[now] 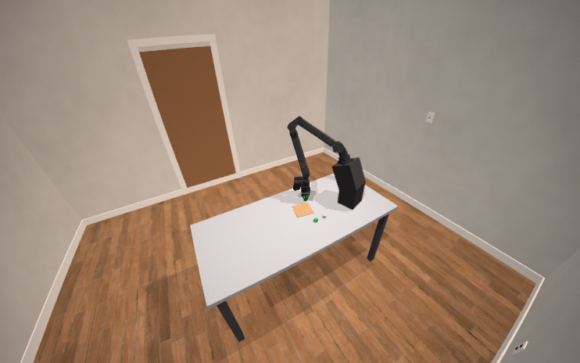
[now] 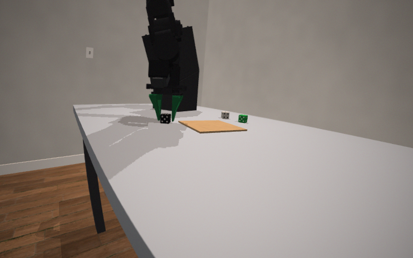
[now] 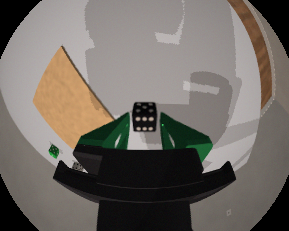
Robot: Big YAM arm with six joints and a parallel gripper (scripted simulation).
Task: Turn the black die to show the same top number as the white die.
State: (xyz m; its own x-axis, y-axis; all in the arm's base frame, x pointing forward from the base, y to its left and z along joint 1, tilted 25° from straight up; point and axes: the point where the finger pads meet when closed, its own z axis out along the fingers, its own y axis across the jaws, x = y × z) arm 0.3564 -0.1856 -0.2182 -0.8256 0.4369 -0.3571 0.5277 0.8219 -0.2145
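Grey walls & wood floor round a white table (image 1: pixel 256 252) (image 2: pixel 265 179) (image 3: pixel 110 59); arm's base sits nr one short edge. End effector (image 1: pixel 305 198) (image 2: pixel 166 120) (image 3: pixel 144 116) is low over the tbl, fingers part-open, not clenched, nothing gripped. Black die (image 2: pixel 165 118) (image 3: pixel 144 117) is flat on bare tbl, off the mat (image 1: pixel 303 210) (image 2: pixel 212 126) (image 3: pixel 65 101), between mat & the long edge on the door side. In the wrist view it's lined up w/ the finger gap, prob. so the fingers can close on two opposite sides w/o shoving it.

White die (image 1: pixel 324 216) (image 2: pixel 225 114) (image 3: pixel 77 166) & green die (image 1: pixel 316 220) (image 2: pixel 242 118) (image 3: pixel 53 150) sit toward the opposite long edge, past the mat, apart from each other; well out of the way, so they should keep their nos. if the arm stays on this side. White's top no.: can't read for sure, so can't say which way black must roll. Next, I'd guess: close, lift, tip it to match, set it fully on mat, away from mat's edges, let go.
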